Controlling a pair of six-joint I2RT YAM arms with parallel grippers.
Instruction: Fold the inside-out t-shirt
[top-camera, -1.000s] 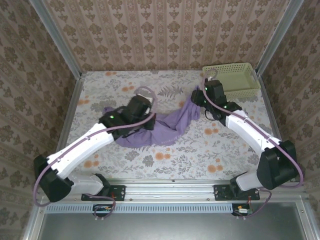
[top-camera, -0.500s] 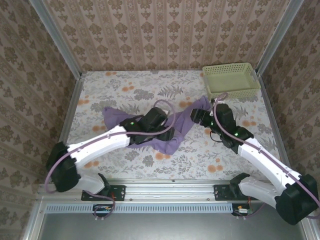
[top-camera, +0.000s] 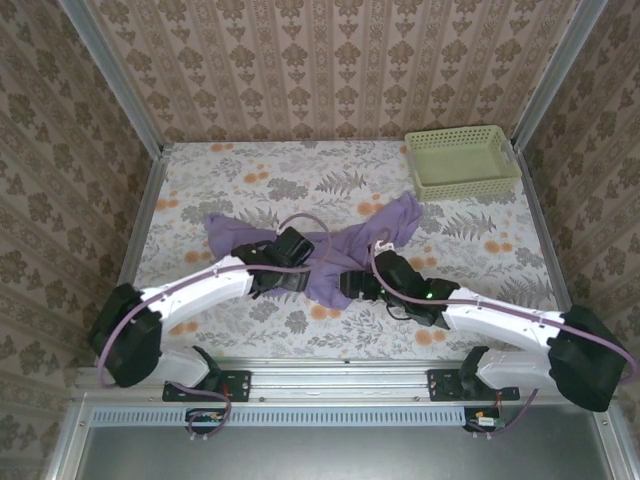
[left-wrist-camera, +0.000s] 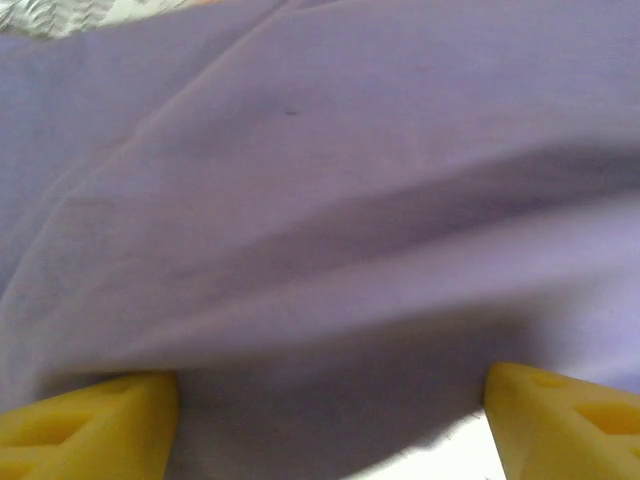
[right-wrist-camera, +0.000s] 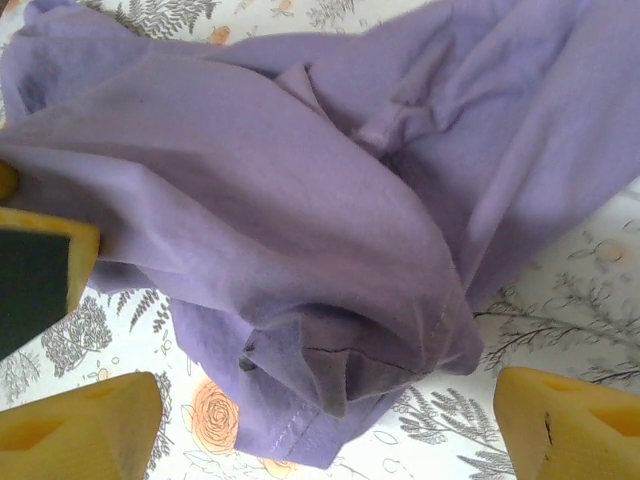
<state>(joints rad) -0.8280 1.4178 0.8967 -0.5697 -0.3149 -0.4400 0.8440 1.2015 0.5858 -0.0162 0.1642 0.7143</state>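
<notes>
Two wide-open grippers crowd the crumpled t-shirt (top-camera: 388, 222), sprawled from left of centre to right of centre across mid-table: the left gripper (left-wrist-camera: 330, 425) hard against its cloth, the right gripper (right-wrist-camera: 325, 430) just above its near hem.

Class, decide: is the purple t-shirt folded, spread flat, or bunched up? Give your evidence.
Bunched up: the t-shirt lies in a crumpled band on the table, with irregular creases and overlapping layers.

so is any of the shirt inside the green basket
No, the t-shirt lies crumpled on the table, all of it outside the basket walls.
</notes>
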